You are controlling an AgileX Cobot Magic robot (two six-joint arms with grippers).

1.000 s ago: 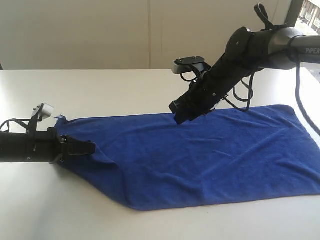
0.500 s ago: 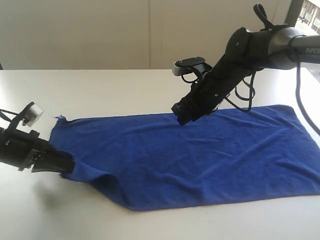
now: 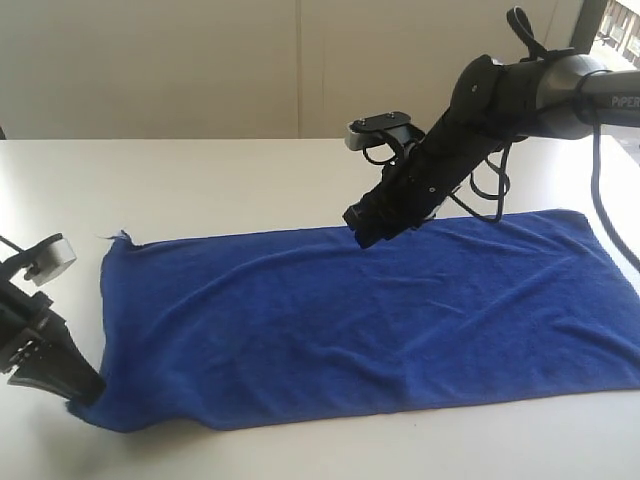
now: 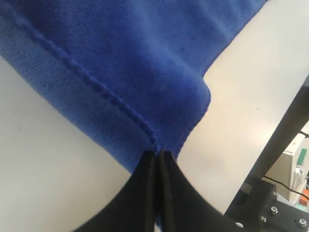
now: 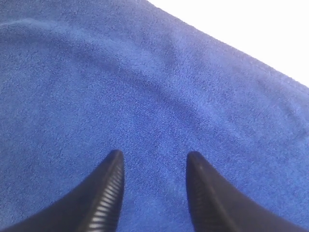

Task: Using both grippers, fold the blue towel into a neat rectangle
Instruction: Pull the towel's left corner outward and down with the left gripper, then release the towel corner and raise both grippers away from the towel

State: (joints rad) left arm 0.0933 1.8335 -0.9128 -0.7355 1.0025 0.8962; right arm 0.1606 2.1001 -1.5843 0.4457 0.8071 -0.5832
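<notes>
Blue towel (image 3: pixel 380 320) pulled flat since before; left jaws clamped on its corner; right jaws apart, empty, unmoved.

The towel (image 3: pixel 370 310) lies spread on the table (image 3: pixel 200 180).

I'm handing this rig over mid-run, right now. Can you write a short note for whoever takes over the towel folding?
Left gripper: shut, pinching the hem at the front left corner of the blue towel, low by the table.
Right gripper: open and holding nothing, poised above the towel near the middle of its far edge.
Towel: spread in a single layer on the white table, with a few soft wrinkles.
Done: one corner gripped, no fold made yet.
Left to do: the right gripper needs a hold, probably on the far edge below it. Then both fold the towel into a neat rectangle.
</notes>
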